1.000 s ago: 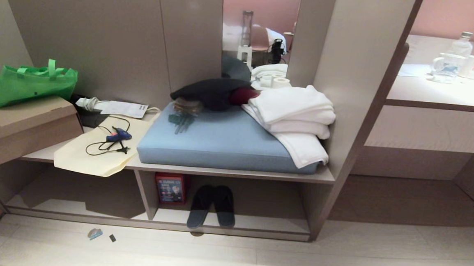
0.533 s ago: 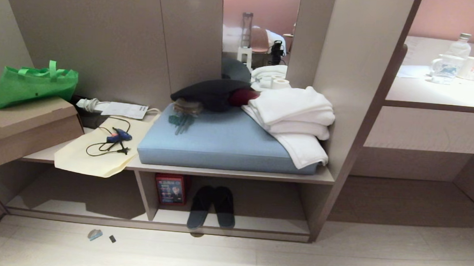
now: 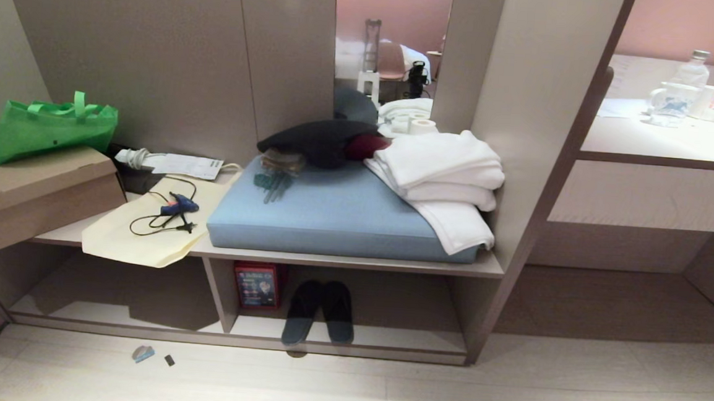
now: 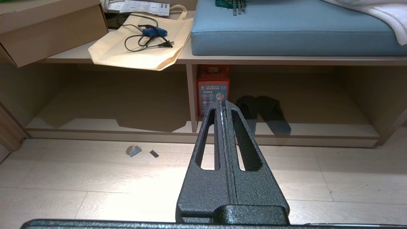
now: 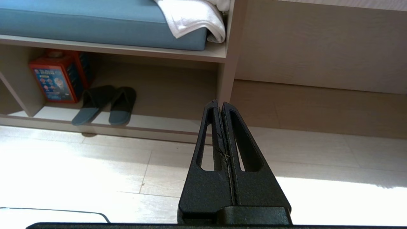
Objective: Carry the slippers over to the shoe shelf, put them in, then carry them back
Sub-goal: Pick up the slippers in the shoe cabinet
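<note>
The pair of dark grey slippers lies side by side in the shoe shelf, toes inward, heels at its front edge, just right of the divider. They also show in the left wrist view as slippers and in the right wrist view as slippers. My left gripper is shut and empty, held over the floor well short of the shelf. My right gripper is likewise shut and empty, off to the right of the slippers. Neither arm shows in the head view.
A red box stands in the cubby next to the slippers. Above lie a blue cushion, white towels, a cream bag, a cardboard box. Small scraps lie on the floor. A desk holds bottles.
The whole head view has shifted down very slightly; nothing in the scene has moved by itself. Both grippers stay shut.
</note>
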Controlling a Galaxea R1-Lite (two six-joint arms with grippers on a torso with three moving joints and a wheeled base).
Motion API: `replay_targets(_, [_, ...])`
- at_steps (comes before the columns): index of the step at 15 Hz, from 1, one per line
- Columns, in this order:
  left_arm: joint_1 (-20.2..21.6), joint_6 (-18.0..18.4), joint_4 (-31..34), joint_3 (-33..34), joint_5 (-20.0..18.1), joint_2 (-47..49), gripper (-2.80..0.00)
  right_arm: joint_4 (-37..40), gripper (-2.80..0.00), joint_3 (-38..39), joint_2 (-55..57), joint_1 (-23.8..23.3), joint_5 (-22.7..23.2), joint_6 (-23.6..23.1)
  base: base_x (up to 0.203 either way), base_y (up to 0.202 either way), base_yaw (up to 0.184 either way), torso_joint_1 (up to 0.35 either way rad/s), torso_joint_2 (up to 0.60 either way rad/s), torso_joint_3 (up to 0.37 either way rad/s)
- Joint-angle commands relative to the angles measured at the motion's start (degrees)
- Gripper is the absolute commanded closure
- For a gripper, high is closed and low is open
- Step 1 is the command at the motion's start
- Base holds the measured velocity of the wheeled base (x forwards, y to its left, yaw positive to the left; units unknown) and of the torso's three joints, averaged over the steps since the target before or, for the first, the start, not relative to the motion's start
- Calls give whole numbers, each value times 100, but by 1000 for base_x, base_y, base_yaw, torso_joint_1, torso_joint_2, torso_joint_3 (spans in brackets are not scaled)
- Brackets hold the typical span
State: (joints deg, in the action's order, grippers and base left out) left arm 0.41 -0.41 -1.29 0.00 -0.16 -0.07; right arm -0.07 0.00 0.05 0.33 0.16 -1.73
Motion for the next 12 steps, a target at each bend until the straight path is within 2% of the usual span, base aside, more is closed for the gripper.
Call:
replay_targets(1, [2,-1,-3,53,-2,7,0,-1,0,0,4,2,2,-3,0,0,0,0,0,0])
replay_targets(12, [2,6,-7,44,-2,7,0,-1,0,0,4,2,2,-20,0,11,0,1,0,1])
